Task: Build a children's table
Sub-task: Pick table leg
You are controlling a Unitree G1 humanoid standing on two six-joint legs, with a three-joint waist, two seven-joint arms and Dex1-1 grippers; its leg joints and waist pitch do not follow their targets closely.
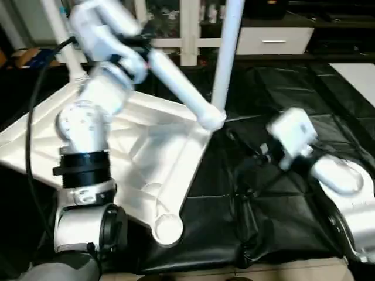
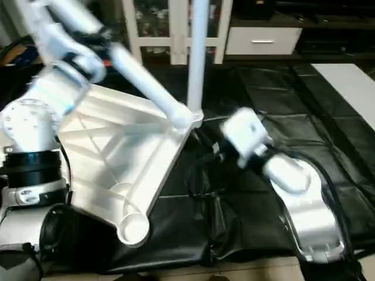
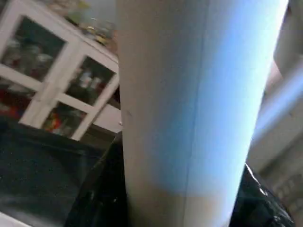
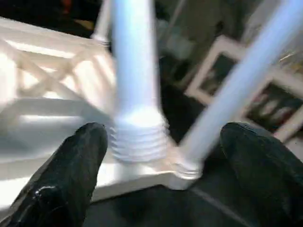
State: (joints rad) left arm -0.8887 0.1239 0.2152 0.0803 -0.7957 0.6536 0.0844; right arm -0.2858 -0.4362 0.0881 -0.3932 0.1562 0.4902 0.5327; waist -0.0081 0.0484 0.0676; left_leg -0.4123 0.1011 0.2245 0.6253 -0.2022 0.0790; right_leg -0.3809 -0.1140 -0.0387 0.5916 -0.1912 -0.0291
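A: Lying underside up on the black plastic sheet (image 1: 281,222), the white square plastic table top (image 1: 146,158) shows its X ribs; an upright white tubular leg (image 1: 225,52) already stands in the far corner socket. Near corner socket (image 1: 167,225) open, no leg in it.

B: And the slanted white tube (image 1: 176,88)?

A: Second leg, held tilted, threaded end at that same far corner. Left gripper (image 3: 180,208) looks clamped round it, jaws part-closed on the tube. My guess: it is being carried to a socket.

B: Right gripper (image 4: 163,165)?

A: Jaws wide, nothing between them, black fingers (image 4: 71,175) facing the leg's threads and the corner.

B: Obstacles?

A: The standing leg crowds that corner. White glass-door cabinet (image 1: 187,29) behind, well apart.
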